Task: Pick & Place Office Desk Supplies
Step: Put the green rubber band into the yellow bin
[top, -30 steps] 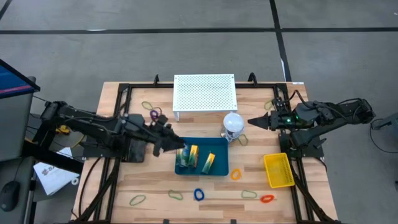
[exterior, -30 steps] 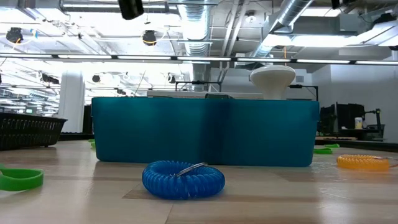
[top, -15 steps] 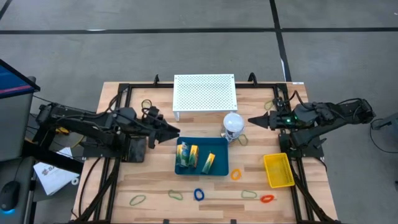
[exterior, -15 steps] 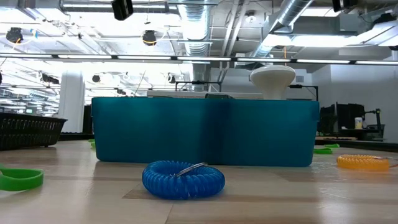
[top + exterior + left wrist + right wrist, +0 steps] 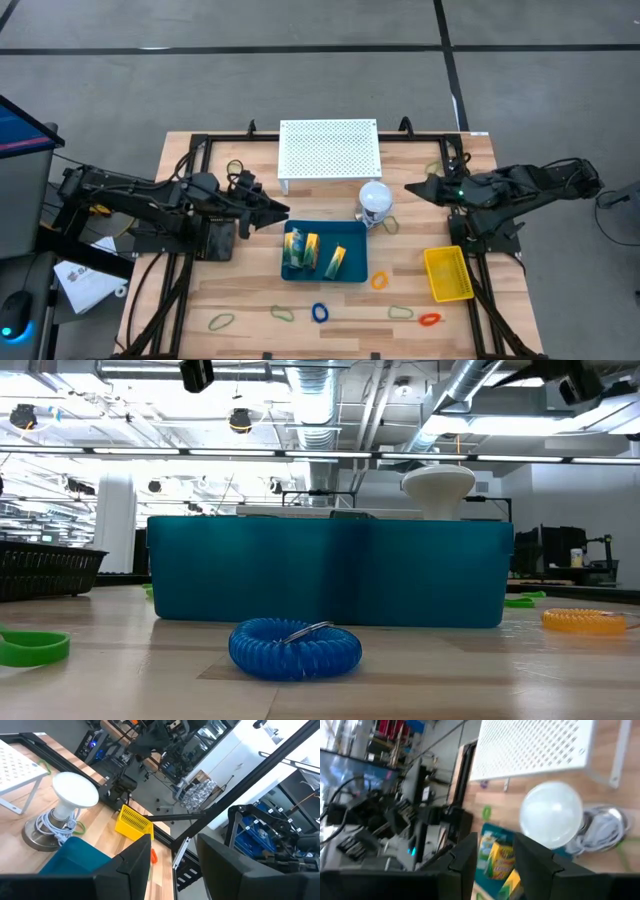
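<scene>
Since a second before, the left gripper [image 5: 283, 210] had drawn back from over the blue bin [image 5: 292, 274] to hover off its far-left corner, while the right arm shifted only slightly. Its fingers [image 5: 131, 866] stood partly apart with nothing between them. The right gripper [image 5: 411, 188] hung right of the white ball-shaped lamp [image 5: 375, 197], its fingers [image 5: 464, 854] likewise parted and empty. Inside the bin lay the crayon box [image 5: 310, 246] and packets [image 5: 336, 260]. Loops lay on the near table: blue [image 5: 320, 312], orange [image 5: 380, 281], red [image 5: 429, 319], green [image 5: 220, 321]. A yellow basket [image 5: 448, 274] sat near right.
</scene>
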Controlling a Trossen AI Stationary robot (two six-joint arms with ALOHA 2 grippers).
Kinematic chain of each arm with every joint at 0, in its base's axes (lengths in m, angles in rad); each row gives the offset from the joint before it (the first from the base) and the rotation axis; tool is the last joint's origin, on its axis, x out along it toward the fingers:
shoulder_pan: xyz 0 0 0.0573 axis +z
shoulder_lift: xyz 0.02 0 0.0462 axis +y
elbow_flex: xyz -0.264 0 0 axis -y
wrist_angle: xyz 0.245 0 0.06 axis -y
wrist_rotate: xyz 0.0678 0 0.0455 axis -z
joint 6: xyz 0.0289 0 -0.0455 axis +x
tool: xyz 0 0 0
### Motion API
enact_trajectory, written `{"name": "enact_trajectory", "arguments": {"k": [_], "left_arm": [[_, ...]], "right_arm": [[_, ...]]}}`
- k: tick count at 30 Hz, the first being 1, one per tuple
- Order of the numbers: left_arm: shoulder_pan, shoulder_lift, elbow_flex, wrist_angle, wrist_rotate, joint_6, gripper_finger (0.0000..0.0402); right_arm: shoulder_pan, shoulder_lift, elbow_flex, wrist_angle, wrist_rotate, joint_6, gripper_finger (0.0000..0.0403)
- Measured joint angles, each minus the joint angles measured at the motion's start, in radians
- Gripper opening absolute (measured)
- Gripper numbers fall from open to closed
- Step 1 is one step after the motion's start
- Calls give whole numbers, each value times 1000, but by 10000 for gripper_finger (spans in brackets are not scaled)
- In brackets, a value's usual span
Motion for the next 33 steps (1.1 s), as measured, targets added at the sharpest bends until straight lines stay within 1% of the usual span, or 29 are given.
{"name": "enact_trajectory", "arguments": {"k": [4,7,11,14,20,26,29,33], "left_arm": [[0,0,0,1,-8,-1,155],[0,0,0,14,-19,-2,155],[0,0,0,16,-30,-2,155],[0,0,0,38,-46,-3,155],[0,0,0,75,-68,-1,155],[0,0,0,74,-93,0,155],[0,0,0,75,-100,0,155],[0,0,0,75,-100,0,155]], "right_arm": [[-1,0,0,-59,80,27,123],[-27,-3,0,-169,130,95,123],[-100,-3,0,-364,160,196,123],[-165,-2,0,-445,164,202,123],[-310,9,0,-446,166,25,123],[-495,40,0,-446,151,-111,123],[-587,68,0,-437,113,-188,123],[-703,116,0,-348,28,-359,123]]}}
